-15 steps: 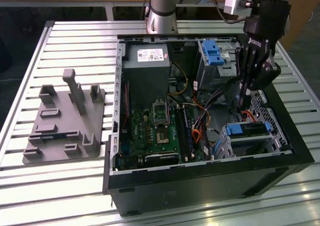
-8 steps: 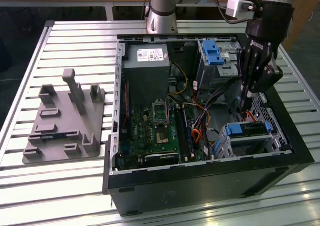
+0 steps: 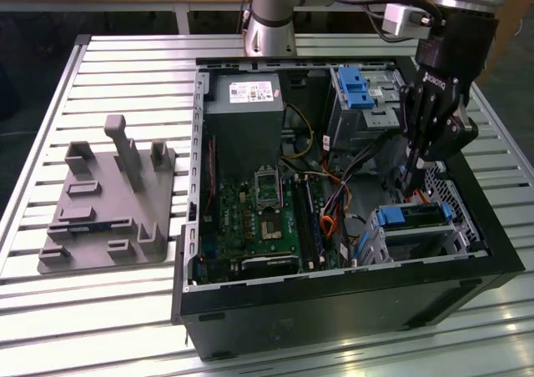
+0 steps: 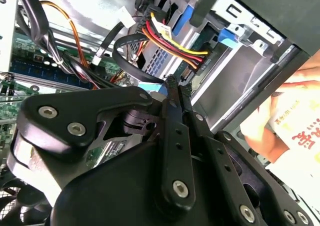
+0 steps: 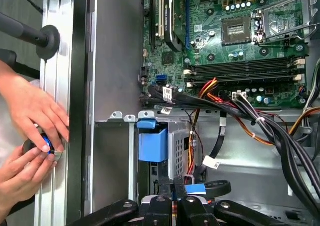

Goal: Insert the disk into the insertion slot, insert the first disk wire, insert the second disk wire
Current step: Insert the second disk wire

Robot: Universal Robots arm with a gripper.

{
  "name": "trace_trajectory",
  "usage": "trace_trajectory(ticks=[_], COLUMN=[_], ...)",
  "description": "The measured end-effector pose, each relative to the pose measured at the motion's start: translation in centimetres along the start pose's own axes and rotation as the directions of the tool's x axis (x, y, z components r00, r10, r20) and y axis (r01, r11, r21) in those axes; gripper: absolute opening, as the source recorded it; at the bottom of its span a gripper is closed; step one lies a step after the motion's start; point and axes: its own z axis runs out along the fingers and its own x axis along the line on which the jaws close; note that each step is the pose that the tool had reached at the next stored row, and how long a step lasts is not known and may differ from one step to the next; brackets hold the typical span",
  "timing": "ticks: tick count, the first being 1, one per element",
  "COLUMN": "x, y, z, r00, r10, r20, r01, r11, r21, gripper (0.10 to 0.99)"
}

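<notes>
Your gripper [image 3: 415, 179]: fingers pinched narrow on a blue-tipped black disk wire [image 5: 217, 187], just beside the disk [image 3: 415, 216] seated in the insertion slot [image 3: 415, 245].

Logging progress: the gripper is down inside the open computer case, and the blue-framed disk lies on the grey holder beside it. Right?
No. The exterior view shows the disk sitting in the metal cage inside the computer case, not on the grey holder. The gripper is indeed inside the case.
</notes>
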Motion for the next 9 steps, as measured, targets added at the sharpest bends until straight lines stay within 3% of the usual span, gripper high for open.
trace_trajectory(ticks=[4,9], x=[0.37,0.84], y=[-0.40,-0.49], z=[0.12,0.35], r00=[1.0000,0.9994], r10=[0.000,-0.001], r20=[0.0064,0.0334], r01=[0.000,0.001], r11=[1.0000,1.0000], r21=[0.000,-0.001], gripper=[0.145,0.145])
